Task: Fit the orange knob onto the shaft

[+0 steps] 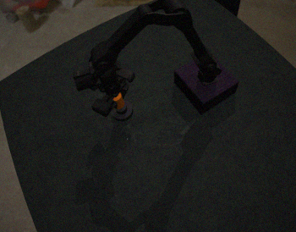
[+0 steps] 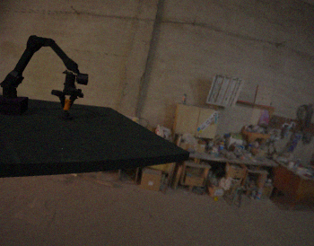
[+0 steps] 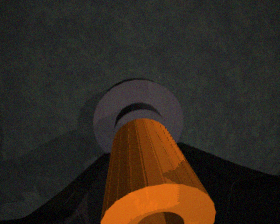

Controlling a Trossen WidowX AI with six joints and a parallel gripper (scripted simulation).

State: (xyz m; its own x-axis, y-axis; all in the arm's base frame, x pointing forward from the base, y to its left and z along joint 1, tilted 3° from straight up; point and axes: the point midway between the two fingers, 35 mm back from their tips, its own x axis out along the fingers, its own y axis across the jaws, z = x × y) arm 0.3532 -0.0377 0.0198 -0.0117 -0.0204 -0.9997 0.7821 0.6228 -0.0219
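Observation:
The orange knob (image 1: 119,103) (image 2: 67,104) (image 3: 144,162) stands roughly upright between the fingers of my gripper (image 1: 117,101) (image 2: 67,102) (image 3: 144,155). The gripper is shut on it. The round pedestal (image 1: 128,114) (image 2: 66,117) (image 3: 107,116) is under the knob's lower end, a grey-purple disc with a narrower raised part in the middle. In the wrist view the knob's lower end covers part of that raised middle, with a dark arc behind it. The shaft is hidden, so its flat side and how far the knob sits over it cannot be told.
The arm's purple base block (image 1: 205,86) (image 2: 11,105) stands on the dark table (image 1: 162,161) (image 2: 105,139), to the right of the pedestal in the top view. The arm arches high between them. A cluttered workbench (image 2: 235,157) is in the background.

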